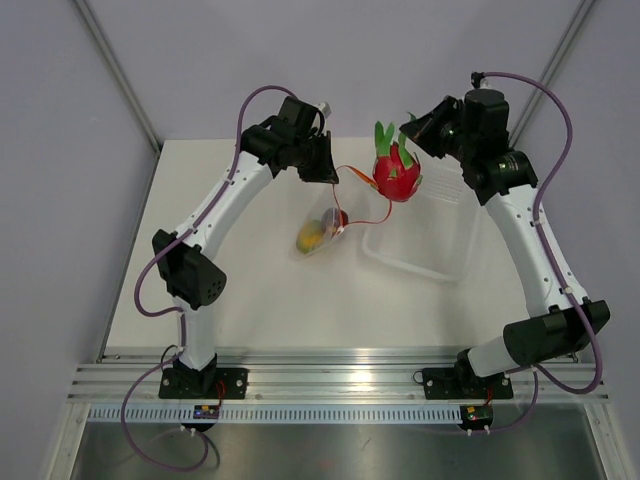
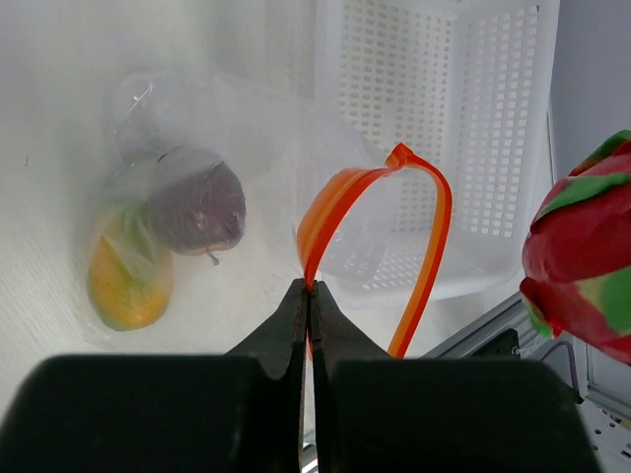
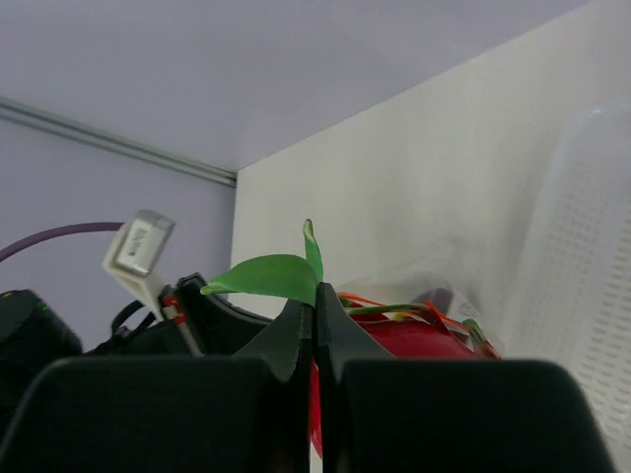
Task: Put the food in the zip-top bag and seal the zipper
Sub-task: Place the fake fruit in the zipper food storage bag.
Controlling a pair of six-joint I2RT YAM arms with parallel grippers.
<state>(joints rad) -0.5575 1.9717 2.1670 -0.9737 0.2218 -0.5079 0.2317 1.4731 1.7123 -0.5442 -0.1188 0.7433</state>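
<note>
On the surface (image 1: 250, 300), the clear bag (image 1: 322, 232) holds the yellow fruit (image 2: 123, 286) and the dark red fruit (image 2: 197, 207), with the tray (image 1: 405, 265) just right of it. Farther back, the left fingers (image 2: 310, 296) pinch fully closed on the orange zipper (image 2: 340, 192) (bowed into a loop). The right fingers (image 3: 314, 305) are clamped on a green leaf (image 3: 266, 276) of the pink-red fruit (image 1: 397, 175), held beside that loop.

No legible txt or labels in any view.

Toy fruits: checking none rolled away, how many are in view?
3. The dark red one and the yellow-orange one lie inside the clear bag; the pink-red leafy one is outside it, leaf pinched in the right hand.
</note>
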